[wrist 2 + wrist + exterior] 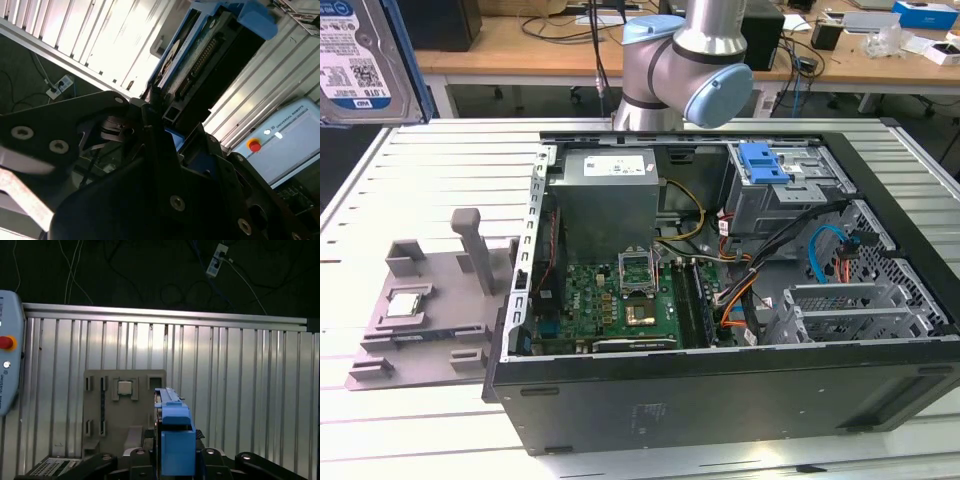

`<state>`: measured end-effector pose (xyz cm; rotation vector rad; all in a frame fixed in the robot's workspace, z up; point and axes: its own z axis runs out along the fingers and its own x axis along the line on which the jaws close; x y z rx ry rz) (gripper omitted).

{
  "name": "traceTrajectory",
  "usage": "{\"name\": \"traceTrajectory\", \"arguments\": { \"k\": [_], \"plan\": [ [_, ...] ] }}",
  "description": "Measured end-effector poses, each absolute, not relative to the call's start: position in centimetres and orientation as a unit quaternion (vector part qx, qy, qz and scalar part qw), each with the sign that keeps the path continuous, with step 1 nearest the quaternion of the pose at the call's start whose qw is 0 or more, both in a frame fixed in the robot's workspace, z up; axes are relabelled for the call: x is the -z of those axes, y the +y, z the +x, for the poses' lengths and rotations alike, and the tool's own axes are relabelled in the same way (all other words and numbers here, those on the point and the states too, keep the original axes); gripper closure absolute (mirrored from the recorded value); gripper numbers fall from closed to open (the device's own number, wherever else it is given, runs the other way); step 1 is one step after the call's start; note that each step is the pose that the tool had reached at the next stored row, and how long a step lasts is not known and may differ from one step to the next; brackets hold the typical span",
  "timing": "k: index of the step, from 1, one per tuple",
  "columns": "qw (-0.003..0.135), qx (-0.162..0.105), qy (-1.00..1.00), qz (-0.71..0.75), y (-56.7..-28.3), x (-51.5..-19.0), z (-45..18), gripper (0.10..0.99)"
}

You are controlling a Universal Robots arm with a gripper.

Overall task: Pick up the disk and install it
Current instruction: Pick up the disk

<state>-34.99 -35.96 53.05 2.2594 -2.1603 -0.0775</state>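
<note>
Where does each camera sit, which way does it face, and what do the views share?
Exterior view: off the arm, looking down across the ribbed table into the open computer case; the arm's joints show.
First wrist view: on the wrist, looking past the tool and the disk it holds, down at the grey tray.
Second wrist view: on the wrist, looking along the tool's black links at the disk's edge.
Shared: all three show the disk.

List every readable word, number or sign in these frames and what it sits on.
On the disk: white-and-blue label with a "WD" logo, most other print too small to quote reliably.
On the power supply: white sticker, unreadable.
On the teach pendant: one slanted line of print, "UNIVERSAL ROBOTS".
Only some can be quoted with confidence.
</note>
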Motion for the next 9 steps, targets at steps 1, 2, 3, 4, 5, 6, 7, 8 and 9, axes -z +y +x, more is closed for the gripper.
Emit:
{"name": "traceTrajectory", "arguments": {
  "k": [1,2,3,4,5,6,7,8,9],
  "plan": [
    [0.007,0.025,-0.691,0.723,-36.0,-53.3,-35.0,0.718],
    [0.007,0.025,-0.691,0.723,-35.9,-53.5,-35.0,0.718],
    [0.007,0.025,-0.691,0.723,-35.9,-53.8,-35.0,0.718],
    [0.007,0.025,-0.691,0.723,-35.9,-54.1,-35.0,0.718],
    [0.007,0.025,-0.691,0.723,-35.9,-54.4,-35.0,0.718],
    [0.007,0.025,-0.691,0.723,-35.9,-54.7,-35.0,0.718],
    [0.007,0.025,-0.691,0.723,-35.9,-55.0,-35.0,0.718],
    [0.007,0.025,-0.691,0.723,-35.8,-55.4,-35.0,0.718],
    [0.007,0.025,-0.691,0.723,-35.8,-55.7,-35.0,0.718]
  ]
}}
